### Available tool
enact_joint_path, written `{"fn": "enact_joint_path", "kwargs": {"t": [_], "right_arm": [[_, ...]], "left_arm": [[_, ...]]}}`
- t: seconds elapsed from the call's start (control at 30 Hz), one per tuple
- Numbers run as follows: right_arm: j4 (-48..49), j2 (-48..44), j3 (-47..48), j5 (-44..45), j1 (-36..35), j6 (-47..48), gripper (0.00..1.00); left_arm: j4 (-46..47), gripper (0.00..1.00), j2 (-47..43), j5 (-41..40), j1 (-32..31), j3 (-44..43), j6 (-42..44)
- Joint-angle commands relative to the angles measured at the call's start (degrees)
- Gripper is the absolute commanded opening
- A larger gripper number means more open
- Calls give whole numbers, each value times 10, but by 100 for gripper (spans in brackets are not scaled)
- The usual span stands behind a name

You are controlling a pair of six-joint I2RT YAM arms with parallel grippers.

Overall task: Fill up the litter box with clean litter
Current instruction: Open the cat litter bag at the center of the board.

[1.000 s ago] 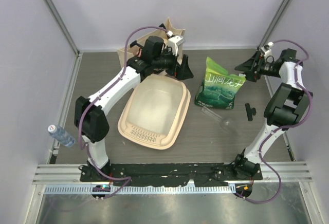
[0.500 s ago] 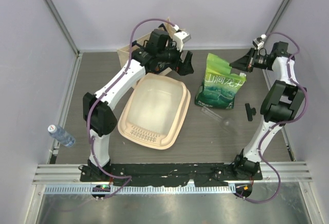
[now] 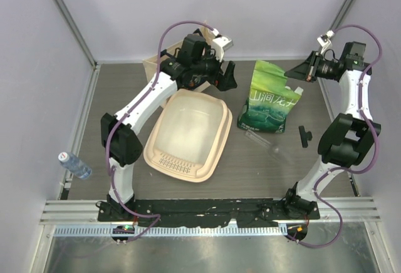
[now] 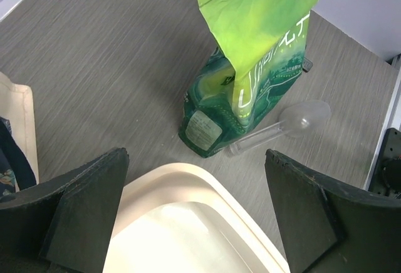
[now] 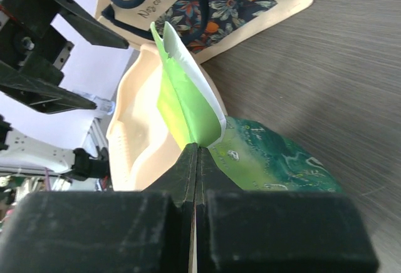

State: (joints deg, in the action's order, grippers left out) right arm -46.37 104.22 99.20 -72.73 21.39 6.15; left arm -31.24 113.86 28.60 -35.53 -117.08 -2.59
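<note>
Here we judge the task to be at its first step, taking hold of the sack, since nothing has been poured. At the far left a water bottle point(image 3: 75, 165) lies out of play, and a tote bag point(image 3: 149, 67) stands behind the left arm. The left gripper point(image 3: 224, 76) hangs with its jaws spread wide and empty over the far end of the litter box point(image 3: 188, 136). The litter box sits flat at mid-table with a bare, pale floor. We see no clean litter in any view and take it to be inside the green bag point(image 3: 269, 101), which stands just right of the tray. A clear scoop point(image 3: 263, 141) lies at the bag's foot. The right gripper point(image 3: 296, 72) is clamped tight on the bag's upper corner. A small black part point(image 3: 304, 135) lies further right.

Next, we think, the bag must be lifted and carried over the tray, then tilted so its mouth faces down. A pinch on one corner may let the bag swing or sag, so the free left jaws could well steady its bottom.

The overhead view gives us the layout but not the grip. The right wrist view shows the pads meeting on the thin folded top edge. The left wrist view shows the bag standing upright and the scoop touching its base. It also shows the tray rim directly below the open fingers point(image 4: 88, 207).
</note>
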Motion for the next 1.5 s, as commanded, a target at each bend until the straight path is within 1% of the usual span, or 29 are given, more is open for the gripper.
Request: {"fn": "enact_joint_path", "kwargs": {"t": [0.0, 0.07, 0.1, 0.13, 0.2, 0.27, 0.33, 0.37, 0.47, 0.6, 0.67, 0.8, 0.83, 0.9, 0.93, 0.97, 1.0, 1.03, 1.07, 1.1, 1.13, 1.17, 1.2, 1.27, 1.3, 1.33, 1.37, 1.4, 1.47], "right_arm": [[-17, -53, 25, 43, -2, 52, 1], [-39, -82, 21, 54, -4, 104, 1], [-69, -90, 18, 66, -4, 126, 1], [-85, -96, 18, 69, -4, 163, 1], [-135, -111, 21, 72, -5, 199, 1], [-160, -120, 24, 70, -5, 234, 1], [-179, -128, 21, 76, -5, 248, 1], [-179, -133, 19, 79, -5, 252, 1], [-184, -143, 9, 92, -5, 265, 1], [-186, -153, 9, 90, -6, 270, 1], [-188, -155, 10, 91, -7, 272, 1], [-216, -159, 10, 101, -12, 295, 1], [-221, -164, 9, 104, -16, 307, 1], [-224, -170, 0, 119, -20, 310, 1], [-222, -173, -3, 123, -21, 311, 1], [-220, -176, -7, 124, -21, 309, 1], [-217, -177, -14, 127, -21, 307, 1], [-217, -176, -15, 130, -21, 303, 1], [-216, -173, -17, 133, -21, 299, 1], [-217, -171, -18, 135, -21, 298, 1], [-218, -170, -18, 143, -21, 296, 1], [-217, -169, -16, 152, -20, 281, 7], [-217, -168, -4, 160, -18, 275, 32], [-223, -171, 10, 184, 2, 272, 52], [-223, -183, 19, 188, 11, 282, 67], [-231, -190, 21, 195, 17, 303, 71], [-261, -197, 24, 210, 21, 328, 75], [-288, -204, 29, 217, 22, 417, 78], [-359, -221, 26, 231, 22, 501, 78]], "left_arm": [[45, 95, -29, 20, -2, 5, 3], [83, 97, -29, 37, -3, 14, 20], [92, 97, -25, 46, -6, 12, 23], [99, 98, -18, 52, -9, -3, 43], [109, 99, 13, 56, -21, -27, 68], [128, 99, 33, 58, -28, -60, 72], [150, 99, 61, 59, -29, -80, 65], [177, 99, 68, 64, -29, -82, 61], [216, 99, 82, 97, -35, -89, 59], [213, 98, 106, 95, -58, -113, 72], [223, 96, 118, 74, -71, -116, 86], [243, 92, 137, 61, -77, -127, 83], [246, 87, 139, 64, -78, -133, 81], [247, 80, 140, 75, -80, -139, 74], [247, 70, 139, 89, -81, -144, 70], [247, 64, 139, 99, -82, -147, 65], [247, 55, 138, 109, -82, -149, 48], [250, 33, 138, 134, -82, -152, 39], [248, 20, 138, 140, -85, -151, 30], [246, 3, 136, 145, -87, -149, 9], [241, 0, 134, 149, -88, -140, 3], [240, 0, 131, 154, -89, -133, -3], [240, 0, 129, 153, -89, -124, -9], [242, 0, 113, 142, -89, -99, -19], [246, 0, 105, 136, -89, -90, -19], [256, 0, 88, 129, -89, -67, -20], [264, 0, 79, 123, -89, -55, -19], [270, 0, 70, 115, -89, -46, -19], [282, 0, 51, 112, -89, -25, -21]]}}
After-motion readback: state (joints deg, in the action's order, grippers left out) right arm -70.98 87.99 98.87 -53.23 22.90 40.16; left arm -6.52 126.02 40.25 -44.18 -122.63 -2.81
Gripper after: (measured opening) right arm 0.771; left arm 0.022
